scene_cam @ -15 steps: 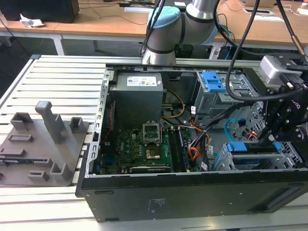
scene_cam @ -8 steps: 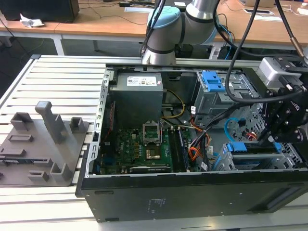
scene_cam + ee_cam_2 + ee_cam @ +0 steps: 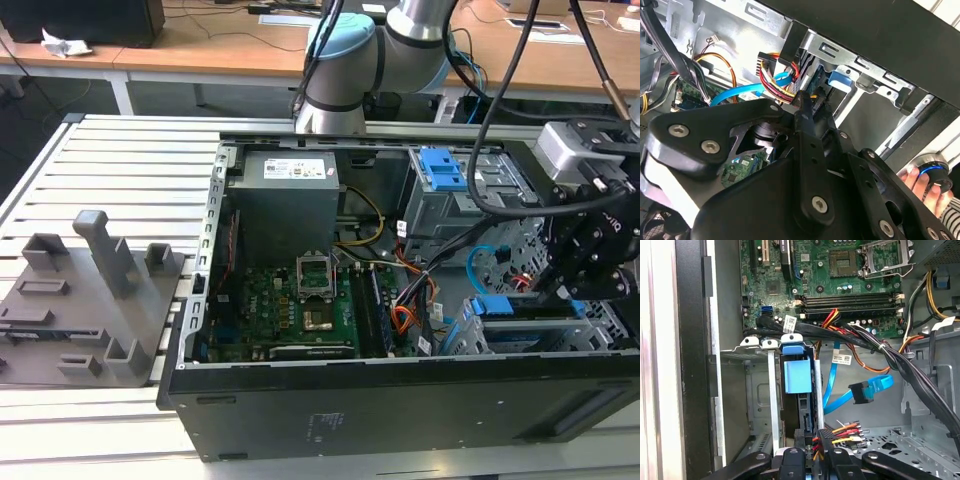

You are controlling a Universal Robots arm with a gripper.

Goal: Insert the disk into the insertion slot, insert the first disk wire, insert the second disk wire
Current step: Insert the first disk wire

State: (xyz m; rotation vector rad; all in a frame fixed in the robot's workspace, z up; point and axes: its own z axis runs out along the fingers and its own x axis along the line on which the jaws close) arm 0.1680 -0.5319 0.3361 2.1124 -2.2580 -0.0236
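The disk, in its blue carrier, stands in the grey metal insertion slot; the exterior view has it at the case's near right corner. My gripper is right at the disk's rear edge, shut on a black plug with red, yellow and black wires. In the second wrist view the gripper has its fingers closed on the plug of that wire bundle. A blue flat wire with a black plug hangs loose beside the disk, apart from it.
A taller grey cage with a blue clip stands behind the slot. Thick black cable bundles cross above the disk. The motherboard lies mid-case. A grey fixture is at the exterior view's left. A person's hand rests by a blue-ringed button.
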